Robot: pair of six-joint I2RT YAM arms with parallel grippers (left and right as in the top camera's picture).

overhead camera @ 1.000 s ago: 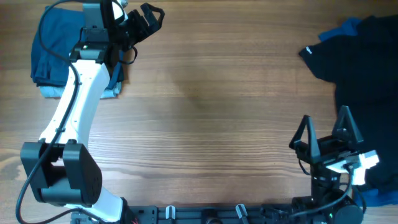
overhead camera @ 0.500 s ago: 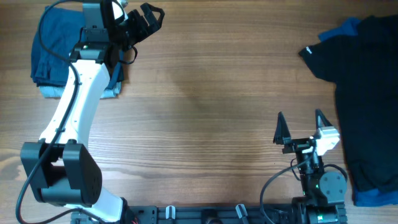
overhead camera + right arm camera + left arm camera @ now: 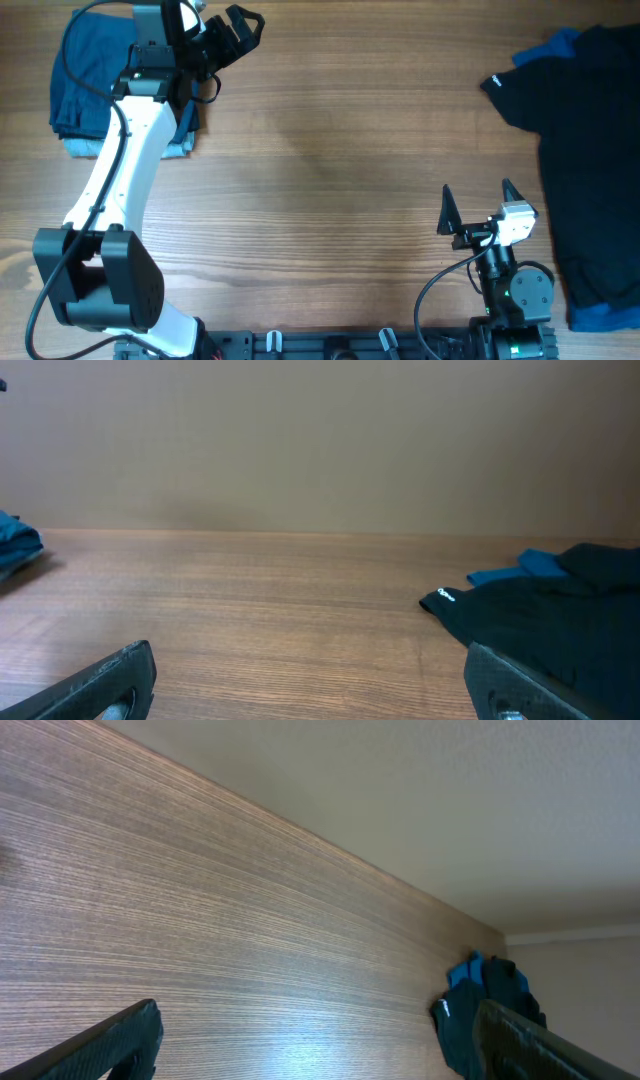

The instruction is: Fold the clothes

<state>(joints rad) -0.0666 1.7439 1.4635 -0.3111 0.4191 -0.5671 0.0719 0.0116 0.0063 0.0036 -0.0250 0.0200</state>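
Observation:
A folded stack of blue clothes [image 3: 85, 85] lies at the table's far left, partly under my left arm. A loose heap of clothes sits at the right: a black garment [image 3: 590, 140] on top, with royal blue cloth [image 3: 565, 42] showing at its far edge. My left gripper [image 3: 247, 20] hovers open just right of the folded stack, holding nothing; its wrist view shows bare wood between the fingers [image 3: 110, 1045] and the black garment [image 3: 462, 1025] far off. My right gripper [image 3: 477, 200] stands open and empty over bare wood, left of the black garment [image 3: 560, 610].
The wooden table [image 3: 340, 150] stretches between the two piles. More royal blue cloth [image 3: 600, 318] pokes out at the heap's near edge, right of the right arm's base [image 3: 515, 295]. A plain wall rises behind the table in both wrist views.
My right arm has swung left, away from the edge of the black garment, and its gripper now sits over bare wood. The left arm has not moved.

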